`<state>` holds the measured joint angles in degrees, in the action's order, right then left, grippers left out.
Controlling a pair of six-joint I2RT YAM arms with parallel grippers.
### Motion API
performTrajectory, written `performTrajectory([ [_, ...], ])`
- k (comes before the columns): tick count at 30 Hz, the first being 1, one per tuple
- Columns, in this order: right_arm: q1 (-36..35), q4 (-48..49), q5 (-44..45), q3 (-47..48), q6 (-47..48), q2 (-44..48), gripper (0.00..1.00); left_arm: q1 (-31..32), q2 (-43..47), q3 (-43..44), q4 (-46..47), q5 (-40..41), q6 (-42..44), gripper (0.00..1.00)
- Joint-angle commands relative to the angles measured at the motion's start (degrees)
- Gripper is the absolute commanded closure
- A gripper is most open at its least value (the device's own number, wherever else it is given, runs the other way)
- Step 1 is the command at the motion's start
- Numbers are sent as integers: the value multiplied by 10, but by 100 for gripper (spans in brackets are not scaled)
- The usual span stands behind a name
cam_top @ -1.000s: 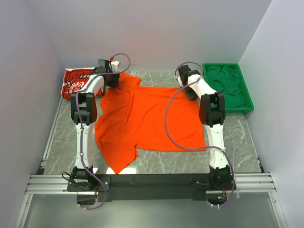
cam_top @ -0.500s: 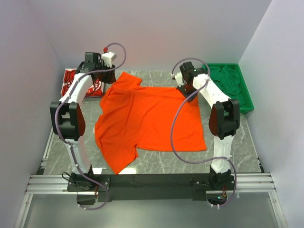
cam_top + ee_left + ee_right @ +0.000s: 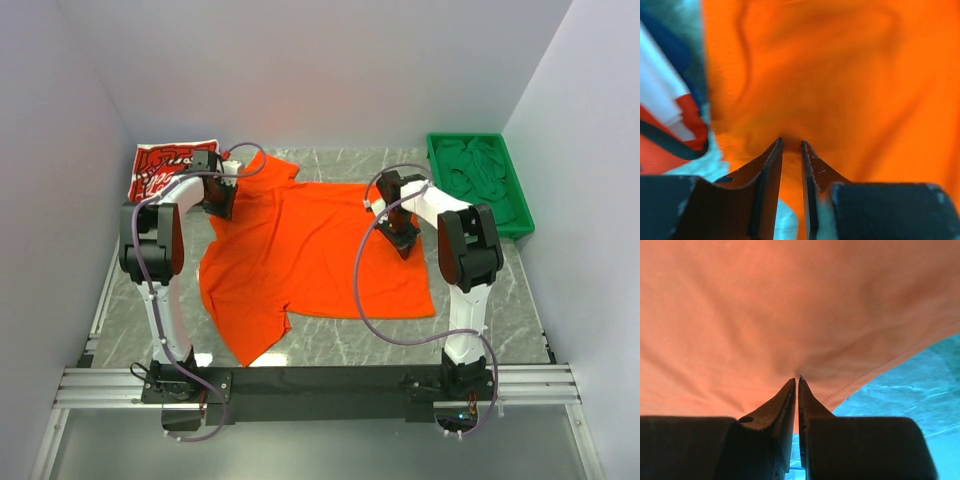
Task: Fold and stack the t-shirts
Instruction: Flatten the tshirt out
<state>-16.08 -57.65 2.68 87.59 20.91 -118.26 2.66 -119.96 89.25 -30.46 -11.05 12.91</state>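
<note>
- Orange t-shirt (image 3: 310, 250) spread flat mid-bench (image 3: 520, 300); red t-shirt (image 3: 165, 168) at far-left corner.
- Left pincer (image 3: 790, 145): narrowed to a slit against orange cloth, grip unclear.
- Right pincer (image 3: 796, 380): nearly closed, empty over orange t-shirt near its edge.

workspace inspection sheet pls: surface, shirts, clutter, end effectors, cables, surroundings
surface: grey marbled table, middle covered by cloth
job's things: orange t-shirt spread open mid-table, not folded; red printed t-shirt folded at far left corner
clutter: green tray at far right, holding green cloth
end effectors: left end effector low at the orange t-shirt's far left part, narrow gap, grip unclear; right end effector closed, empty just over the orange t-shirt near its right edge
cables: purple cables loop along both arms, the right one hanging above the orange t-shirt
surroundings: plain pale walls on three sides
</note>
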Motion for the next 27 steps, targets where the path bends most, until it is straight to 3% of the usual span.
performTrajectory([
  [1, 3, 25, 30, -22, -6, -7, 88, -1, -11, 0, 23, 79, 19, 73],
  [10, 18, 40, 73, -52, 5, -11, 89, -26, -19, -4, 24, 136, 65, 73],
  [13, 17, 32, 59, -36, 3, -3, 89, -26, 2, 6, 14, 92, 71, 67],
  [18, 3, -27, -70, 13, 19, 51, 83, -26, 90, 9, -27, -73, 69, 59],
  [20, -2, -53, -93, 21, 28, 85, 80, -26, 133, -3, -51, -105, 72, 57],
  [27, -7, -65, -78, -69, 34, 148, 80, -26, 239, -129, -121, -117, 141, 59],
])
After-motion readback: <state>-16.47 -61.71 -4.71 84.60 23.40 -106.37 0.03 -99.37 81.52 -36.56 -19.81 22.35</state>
